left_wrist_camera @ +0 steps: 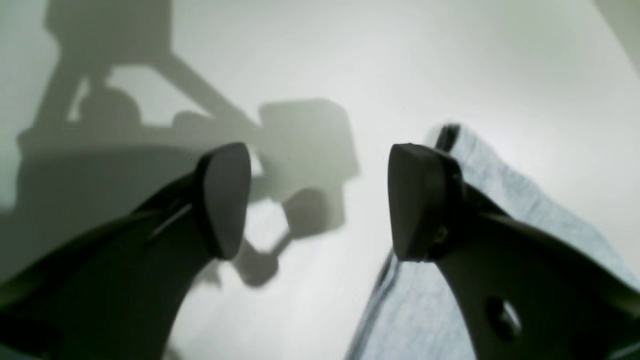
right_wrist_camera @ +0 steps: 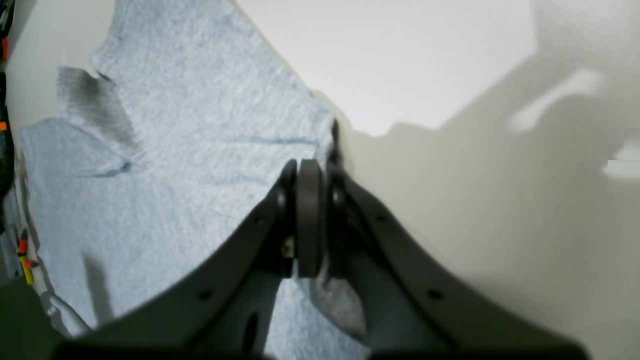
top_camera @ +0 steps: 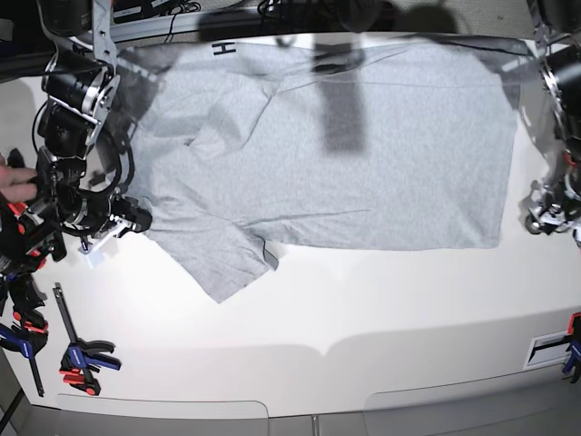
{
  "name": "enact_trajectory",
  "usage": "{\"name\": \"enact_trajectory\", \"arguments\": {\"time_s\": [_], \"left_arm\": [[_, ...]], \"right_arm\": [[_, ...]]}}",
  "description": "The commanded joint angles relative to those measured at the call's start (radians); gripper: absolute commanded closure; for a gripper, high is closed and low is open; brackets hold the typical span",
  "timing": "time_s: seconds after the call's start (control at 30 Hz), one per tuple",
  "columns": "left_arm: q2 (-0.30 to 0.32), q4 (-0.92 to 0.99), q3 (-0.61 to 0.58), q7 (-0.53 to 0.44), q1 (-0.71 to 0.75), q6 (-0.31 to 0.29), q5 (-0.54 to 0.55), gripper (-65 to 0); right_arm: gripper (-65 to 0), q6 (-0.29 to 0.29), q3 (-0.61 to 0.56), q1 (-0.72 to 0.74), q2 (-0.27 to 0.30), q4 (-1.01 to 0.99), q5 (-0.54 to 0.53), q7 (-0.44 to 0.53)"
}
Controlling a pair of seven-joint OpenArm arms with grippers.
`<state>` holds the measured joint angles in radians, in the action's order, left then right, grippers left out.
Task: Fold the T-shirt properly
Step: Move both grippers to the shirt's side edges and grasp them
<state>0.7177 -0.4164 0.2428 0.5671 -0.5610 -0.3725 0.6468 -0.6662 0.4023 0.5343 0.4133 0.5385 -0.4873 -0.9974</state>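
The light grey T-shirt lies spread on the white table, with one sleeve pointing toward the front and a bit of black lettering showing at the back edge. At the shirt's left edge my right gripper is shut, and in the right wrist view its fingers pinch the shirt's edge. My left gripper sits just off the shirt's right edge. In the left wrist view it stands wide open above the table, nothing between its fingers, the shirt beside the right finger.
Several orange and blue clamps lie at the table's front left. A person's hand shows at the left edge. A small label is at the front right. Cables run along the back.
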Motion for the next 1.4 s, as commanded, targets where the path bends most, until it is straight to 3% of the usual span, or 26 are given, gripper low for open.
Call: {"name": "enact_trajectory", "arguments": {"time_s": [0.0,0.13,0.27,0.63,0.77,0.9,1.07,1.37], "left_arm": [[0.022,-0.024,0.004,-0.008,-0.032,-0.01,0.019,-39.9],[0.019,-0.038,0.004,0.094,-0.043,-0.053,0.132,-39.5],[-0.004,-0.037,0.004,0.133,-0.037,-0.065,0.194,-39.5],[-0.1,-0.034,0.004,0.145,-0.037,-0.065,0.193,-39.5],[-0.122,-0.034,0.004,0.148,-0.037,-0.065,0.192,-35.3],[-0.136,-0.034,0.004,0.147,-0.038,-0.065,0.178,-35.2],[-0.155,-0.034,0.004,0.119,-0.037,-0.065,0.07,-35.2],[-0.172,-0.034,0.004,0.117,-0.035,-0.088,0.069,-33.0]], "right_arm": [[0.0,0.019,-0.004,0.005,0.008,0.002,0.065,-0.044],[0.0,0.019,-0.004,0.006,0.007,0.002,0.064,-0.043],[0.0,0.019,-0.004,0.006,0.007,0.002,0.064,-0.043],[0.0,0.019,-0.004,0.006,0.008,0.002,0.064,-0.048],[0.0,0.019,-0.004,0.006,0.008,0.002,0.064,-0.048],[0.0,0.019,-0.004,0.006,0.008,0.002,0.064,-0.048],[0.0,0.019,-0.004,0.006,0.008,0.002,0.064,-0.047],[0.0,0.019,-0.004,0.006,0.007,0.002,0.064,-0.047]]}}
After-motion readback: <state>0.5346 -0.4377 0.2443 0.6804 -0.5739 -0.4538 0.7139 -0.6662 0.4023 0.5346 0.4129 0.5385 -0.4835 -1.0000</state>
